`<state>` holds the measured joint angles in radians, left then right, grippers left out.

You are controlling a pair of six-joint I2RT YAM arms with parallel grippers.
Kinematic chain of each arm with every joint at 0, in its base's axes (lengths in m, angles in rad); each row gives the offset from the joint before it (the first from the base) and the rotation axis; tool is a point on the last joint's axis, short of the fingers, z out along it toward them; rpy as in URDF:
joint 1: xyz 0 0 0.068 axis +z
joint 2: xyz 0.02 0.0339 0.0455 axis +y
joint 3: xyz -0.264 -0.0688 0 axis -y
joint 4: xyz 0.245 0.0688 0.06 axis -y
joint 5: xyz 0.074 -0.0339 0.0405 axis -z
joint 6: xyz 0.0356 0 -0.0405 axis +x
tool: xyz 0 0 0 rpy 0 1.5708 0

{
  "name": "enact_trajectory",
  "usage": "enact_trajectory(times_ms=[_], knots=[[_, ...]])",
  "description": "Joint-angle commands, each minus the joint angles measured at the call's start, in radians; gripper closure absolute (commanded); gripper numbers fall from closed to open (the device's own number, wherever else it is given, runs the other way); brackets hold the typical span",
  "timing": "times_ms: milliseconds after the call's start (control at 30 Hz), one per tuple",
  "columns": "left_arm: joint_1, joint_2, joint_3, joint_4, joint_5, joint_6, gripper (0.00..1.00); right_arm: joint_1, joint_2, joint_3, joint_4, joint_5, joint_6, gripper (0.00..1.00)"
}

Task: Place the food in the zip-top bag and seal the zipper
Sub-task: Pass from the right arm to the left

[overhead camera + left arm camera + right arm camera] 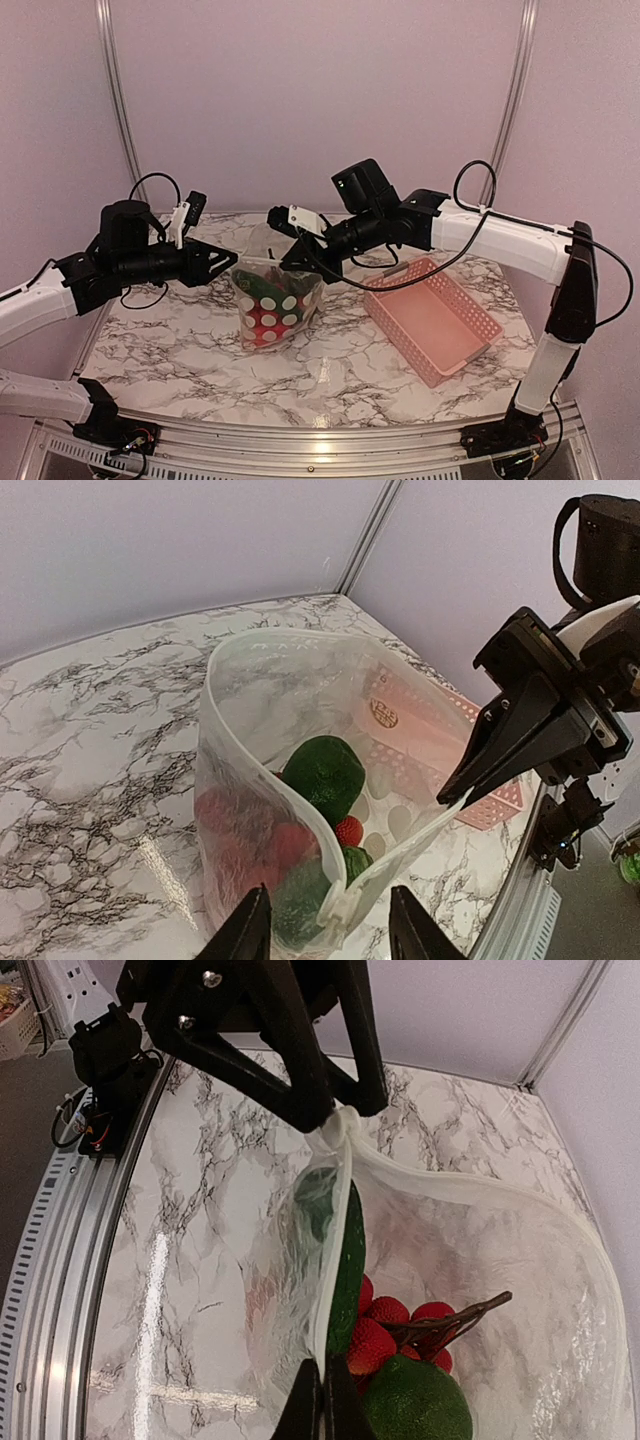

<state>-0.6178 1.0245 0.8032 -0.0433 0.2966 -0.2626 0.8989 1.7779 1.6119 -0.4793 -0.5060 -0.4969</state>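
Note:
The zip-top bag (272, 308), clear with white dots, stands upright mid-table with its mouth open. Inside it lies the food: a green pepper (325, 773), a red berry (349, 830), red fruit seen through the wall (235, 825), a berry cluster (392, 1328) and a cucumber (346, 1260). My right gripper (323, 1402) is shut on the zipper (335, 1250) at the bag's right mouth end; it also shows in the top view (289, 262). My left gripper (330, 932) is open, its fingers either side of the bag's left mouth corner (341, 905) without closing on it.
The pink slotted basket (432, 318) lies to the right of the bag on the marble table (180, 350). A metal rail (300, 440) runs along the near edge. Walls close the back and sides.

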Motion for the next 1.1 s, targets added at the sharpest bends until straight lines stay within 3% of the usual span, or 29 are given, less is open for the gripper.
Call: enact_trajectory(times_ms=[0,200,433,600,933,1067], knots=[[0.004,0.049,-0.019,0.097,0.072,0.011,0.58,0.001,-0.013,0.009,0.010,-0.009,-0.002,1.00],[0.004,0.061,-0.039,0.129,0.095,0.032,0.55,0.000,-0.008,0.006,0.010,-0.001,-0.002,1.00],[0.004,0.065,-0.057,0.106,0.089,0.071,0.60,0.000,0.000,0.015,0.010,0.003,0.002,1.00],[0.004,0.064,-0.081,0.106,0.078,0.086,0.55,0.001,0.002,0.020,0.010,0.007,0.005,1.00],[0.004,0.041,-0.113,0.125,0.019,0.104,0.71,0.001,-0.003,0.010,0.007,0.012,0.005,1.00],[0.004,0.036,-0.111,0.136,-0.001,0.104,0.72,0.001,-0.002,0.009,0.004,0.015,0.000,1.00]])
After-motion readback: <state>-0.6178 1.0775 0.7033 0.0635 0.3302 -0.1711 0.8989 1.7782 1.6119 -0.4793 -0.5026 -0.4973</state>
